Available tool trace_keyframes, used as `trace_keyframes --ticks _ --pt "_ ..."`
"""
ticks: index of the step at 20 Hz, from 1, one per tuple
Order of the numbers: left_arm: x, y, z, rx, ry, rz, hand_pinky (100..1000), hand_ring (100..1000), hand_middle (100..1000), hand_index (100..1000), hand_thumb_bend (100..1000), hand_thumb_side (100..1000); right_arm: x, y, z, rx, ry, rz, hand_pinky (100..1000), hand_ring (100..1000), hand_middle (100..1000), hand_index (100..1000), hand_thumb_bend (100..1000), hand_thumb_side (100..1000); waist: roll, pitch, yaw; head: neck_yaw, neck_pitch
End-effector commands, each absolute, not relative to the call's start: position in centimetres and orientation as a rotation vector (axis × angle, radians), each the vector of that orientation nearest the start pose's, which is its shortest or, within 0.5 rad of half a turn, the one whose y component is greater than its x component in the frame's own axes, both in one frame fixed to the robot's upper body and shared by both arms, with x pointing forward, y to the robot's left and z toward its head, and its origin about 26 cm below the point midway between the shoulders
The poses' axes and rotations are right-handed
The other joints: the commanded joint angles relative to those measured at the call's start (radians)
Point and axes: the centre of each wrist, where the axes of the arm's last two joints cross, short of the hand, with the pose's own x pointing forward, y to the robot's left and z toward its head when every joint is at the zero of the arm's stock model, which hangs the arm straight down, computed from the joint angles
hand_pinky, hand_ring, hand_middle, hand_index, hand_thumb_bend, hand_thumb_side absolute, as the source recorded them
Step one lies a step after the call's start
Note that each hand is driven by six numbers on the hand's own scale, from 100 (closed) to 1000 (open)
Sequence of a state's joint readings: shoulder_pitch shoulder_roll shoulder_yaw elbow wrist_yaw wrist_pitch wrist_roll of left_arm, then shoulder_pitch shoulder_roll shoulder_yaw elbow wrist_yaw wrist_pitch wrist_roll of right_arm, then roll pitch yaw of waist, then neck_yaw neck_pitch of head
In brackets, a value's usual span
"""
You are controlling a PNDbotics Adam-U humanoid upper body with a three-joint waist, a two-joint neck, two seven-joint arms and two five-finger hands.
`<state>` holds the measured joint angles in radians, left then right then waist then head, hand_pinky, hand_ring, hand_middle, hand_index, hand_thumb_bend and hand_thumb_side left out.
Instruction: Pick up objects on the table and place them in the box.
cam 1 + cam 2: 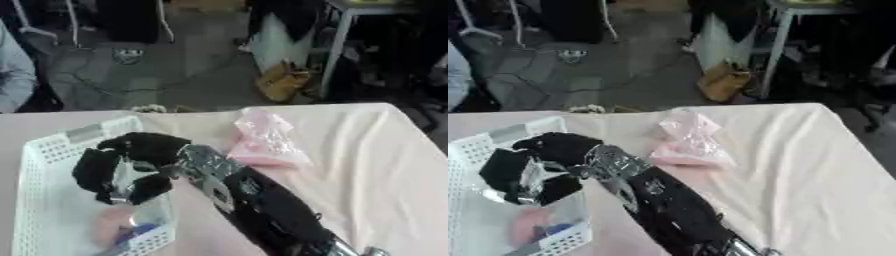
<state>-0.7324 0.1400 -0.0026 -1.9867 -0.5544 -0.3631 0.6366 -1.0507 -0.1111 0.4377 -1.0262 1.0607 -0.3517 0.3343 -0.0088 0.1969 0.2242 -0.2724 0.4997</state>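
My right hand [144,147] reaches in from the lower right and hangs over the white perforated box [35,150] on the table's left side. Its black fingers curl round a clear, shiny packet [122,182], held just above the box floor. A pinkish item [109,222] and a small blue thing [140,231] lie inside the box near its front corner. A pink plastic bag [262,137] rests on the cloth to the right of the box, behind my forearm. My left hand shows in neither view.
The table [367,150] is covered with a pale pink cloth, and its far edge runs just behind the box and the bag. Beyond it is a dark floor with cables, chair legs and a brown bag [282,80].
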Motion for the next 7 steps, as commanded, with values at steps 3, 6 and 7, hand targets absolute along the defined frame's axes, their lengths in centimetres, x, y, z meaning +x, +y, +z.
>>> trace_keyframes --ticks 3,6,7 --pt "30.92 18.32 31.89 -0.530 2.937 -0.341 832 923 798 834 100 785 44.92 -6.66 21.75 1.019 2.027 -2.534 1000 1000 1000 1000 769 870 -0.017 -0.008 0.004 -0.003 0.000" --pt "30.93 18.34 31.89 -0.531 2.936 -0.342 832 923 798 833 100 784 44.98 -6.73 21.82 1.013 2.020 -2.536 1000 1000 1000 1000 801 867 -0.020 -0.007 0.006 -0.008 0.001" --pt "30.93 18.35 31.90 -0.531 2.935 -0.343 832 923 798 833 100 785 44.97 -6.72 21.90 1.011 2.015 -2.536 1000 1000 1000 1000 801 864 -0.020 -0.007 0.006 -0.010 0.001"
